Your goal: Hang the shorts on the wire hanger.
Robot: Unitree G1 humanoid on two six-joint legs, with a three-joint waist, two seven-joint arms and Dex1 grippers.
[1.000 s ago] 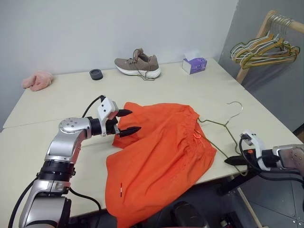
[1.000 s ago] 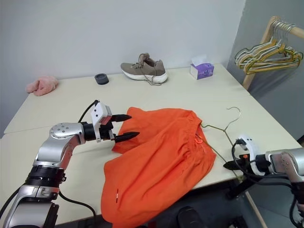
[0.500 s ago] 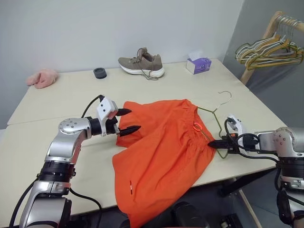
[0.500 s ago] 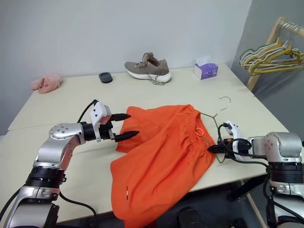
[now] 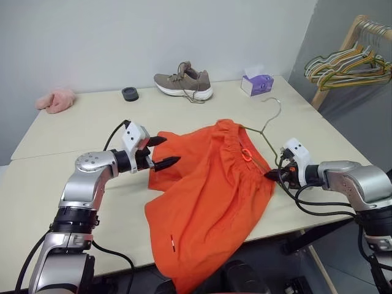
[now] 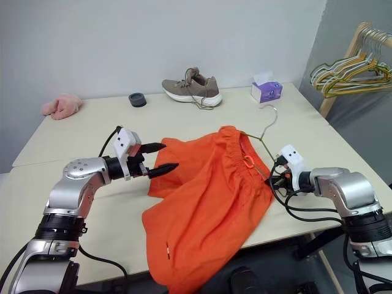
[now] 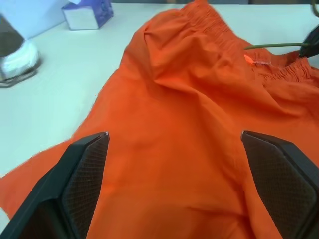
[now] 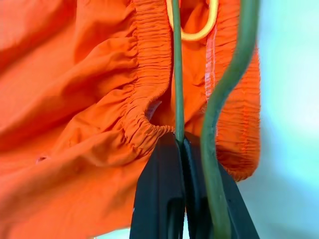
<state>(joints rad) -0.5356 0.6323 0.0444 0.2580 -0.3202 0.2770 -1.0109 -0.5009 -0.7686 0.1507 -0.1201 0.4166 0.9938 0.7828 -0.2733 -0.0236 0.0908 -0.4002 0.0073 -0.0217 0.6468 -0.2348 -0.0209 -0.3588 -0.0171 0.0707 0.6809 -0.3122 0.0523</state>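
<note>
— How will the shorts (image 5: 211, 196) handle?

— Soft, light, limp; they lie mid-table, one leg spilling over the near edge. I'd take the ribbed elastic waistband.

— And the wire hanger (image 5: 264, 136)?

— Thin, stiff, springy, partly inside the waistband. My right gripper (image 6: 274, 177) is pinched shut on its wire; my left gripper (image 5: 163, 152) gapes wide, empty, above the fabric.

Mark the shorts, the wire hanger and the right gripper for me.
shorts (image 5: 208, 184), left eye view, middle of the orange fabric.
wire hanger (image 5: 269, 119), left eye view, the neck below the hook.
right gripper (image 8: 182, 149), right wrist view, black fingertips shut on the hanger wire.
</note>
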